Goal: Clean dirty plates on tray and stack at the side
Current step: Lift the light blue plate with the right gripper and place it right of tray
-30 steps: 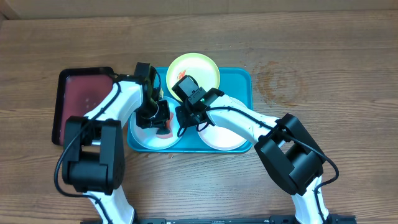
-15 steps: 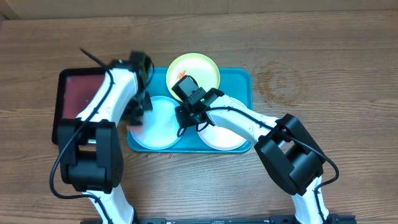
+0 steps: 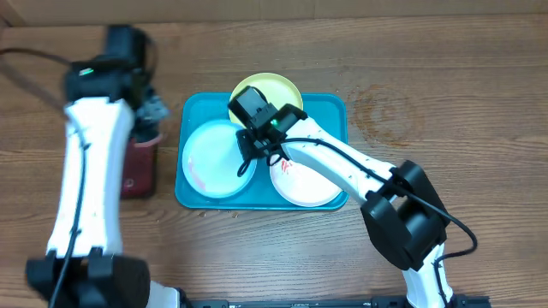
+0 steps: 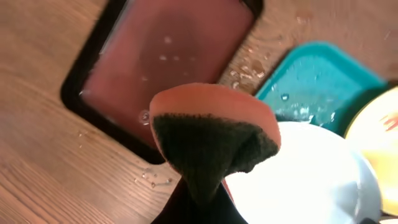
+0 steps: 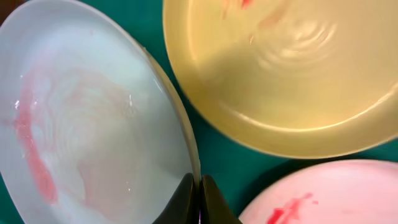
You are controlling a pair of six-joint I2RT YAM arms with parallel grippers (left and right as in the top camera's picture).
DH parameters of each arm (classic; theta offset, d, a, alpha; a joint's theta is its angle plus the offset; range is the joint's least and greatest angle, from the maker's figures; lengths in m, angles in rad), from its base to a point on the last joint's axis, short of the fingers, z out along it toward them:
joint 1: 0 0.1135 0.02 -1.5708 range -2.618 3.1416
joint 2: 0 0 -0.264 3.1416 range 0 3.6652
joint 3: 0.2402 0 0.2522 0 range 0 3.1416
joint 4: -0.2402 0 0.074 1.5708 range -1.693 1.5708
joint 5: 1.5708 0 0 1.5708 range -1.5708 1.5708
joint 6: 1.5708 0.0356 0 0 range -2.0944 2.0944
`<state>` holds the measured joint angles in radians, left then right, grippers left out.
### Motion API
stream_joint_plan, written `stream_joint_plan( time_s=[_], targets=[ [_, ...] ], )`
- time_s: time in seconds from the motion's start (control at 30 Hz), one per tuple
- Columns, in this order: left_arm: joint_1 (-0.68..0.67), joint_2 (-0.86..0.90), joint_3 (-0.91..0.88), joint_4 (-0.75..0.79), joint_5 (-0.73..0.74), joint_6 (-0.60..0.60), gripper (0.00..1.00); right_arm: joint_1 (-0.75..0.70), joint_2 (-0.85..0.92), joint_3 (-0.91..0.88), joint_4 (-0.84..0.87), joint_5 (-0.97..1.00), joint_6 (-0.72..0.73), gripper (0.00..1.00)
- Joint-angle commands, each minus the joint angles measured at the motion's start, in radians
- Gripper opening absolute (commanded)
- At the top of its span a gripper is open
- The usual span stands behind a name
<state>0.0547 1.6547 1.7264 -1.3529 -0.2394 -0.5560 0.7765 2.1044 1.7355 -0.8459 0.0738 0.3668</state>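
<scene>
Wooden table carries turquoise tray at centre, with wet dark red tray on its left side. Light blue plate in tray's left half, red smear on surface. White plate in right half, red-smeared. Yellow-green plate at far rim. Right gripper: fingers closed on light blue plate's right rim. Left gripper: above dark red tray, pinching orange-backed dark sponge, apart from plates.

left gripper with sponge swung off light blue plate toward 10 o'clock, over dark red tray.
</scene>
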Motion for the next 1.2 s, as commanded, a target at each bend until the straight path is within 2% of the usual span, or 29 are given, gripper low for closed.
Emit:
stream_joint_plan(
  time_s=[0.0,0.1,0.17,0.3,0.43,0.63,0.77,0.93,1.03,1.1,1.17],
  targets=[
    [0.055,-0.006,0.006,-0.002,0.080,0.013,0.04,0.038,-0.097,0.116,-0.032,0.203,-0.062,0.04],
    [0.106,0.008,-0.019,0.006,0.084,0.029,0.04,0.076,-0.103,0.194,-0.109,0.407,-0.092,0.04],
    [0.134,0.013,-0.048,0.026,0.088,0.048,0.04,0.108,-0.105,0.228,-0.140,0.531,-0.176,0.04],
    [0.193,0.014,-0.136,0.108,0.186,0.082,0.04,0.180,-0.108,0.249,-0.153,0.776,-0.319,0.04],
    [0.253,0.019,-0.193,0.154,0.203,0.088,0.04,0.256,-0.108,0.249,-0.150,1.038,-0.324,0.04],
    [0.347,0.019,-0.204,0.160,0.270,0.088,0.04,0.331,-0.108,0.249,-0.101,1.136,-0.483,0.04],
    [0.358,0.019,-0.204,0.158,0.270,0.089,0.04,0.345,-0.108,0.249,-0.076,1.137,-0.501,0.04],
    [0.357,0.019,-0.204,0.158,0.270,0.088,0.04,0.344,-0.107,0.249,-0.100,1.058,-0.420,0.04],
    [0.357,0.019,-0.204,0.158,0.270,0.088,0.04,0.310,-0.105,0.237,-0.124,0.832,-0.311,0.04],
    [0.357,0.019,-0.204,0.157,0.270,0.088,0.04,0.248,-0.094,0.202,-0.071,0.577,-0.313,0.04],
    [0.357,0.019,-0.204,0.153,0.270,0.089,0.04,0.172,-0.078,0.189,-0.092,0.365,-0.328,0.04]
  ],
)
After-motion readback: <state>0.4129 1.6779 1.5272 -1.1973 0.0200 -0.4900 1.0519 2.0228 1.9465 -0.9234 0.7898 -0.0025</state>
